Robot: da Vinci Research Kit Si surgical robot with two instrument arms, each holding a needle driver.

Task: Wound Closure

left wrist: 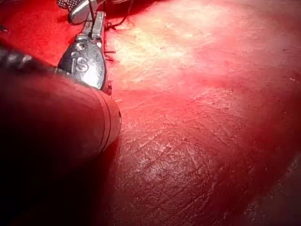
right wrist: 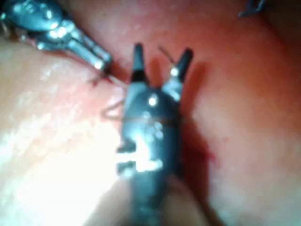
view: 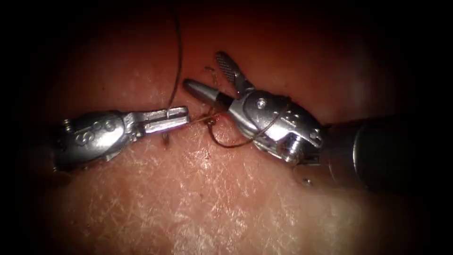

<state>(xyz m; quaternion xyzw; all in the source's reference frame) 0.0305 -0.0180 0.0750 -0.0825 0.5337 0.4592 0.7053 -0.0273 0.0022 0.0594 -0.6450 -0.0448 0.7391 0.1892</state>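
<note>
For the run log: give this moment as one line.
left gripper: shut on thread | right gripper: open, holds nothing, thread looped over its wrist | needle: not identified | tissue

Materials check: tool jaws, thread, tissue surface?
Left tool, shut on the thread, and right tool, open and holding nothing: likely polished steel, bright glints, cross-hatched inner face. Thread: thin dark strand, looks like a single filament, material unclear. Tissue: moist skin, fine creases, sheen.

L tool [view: 181, 115] clamped on thread [view: 178, 61]; R tool [view: 205, 75] jaws apart, thread looped round wrist.
</note>
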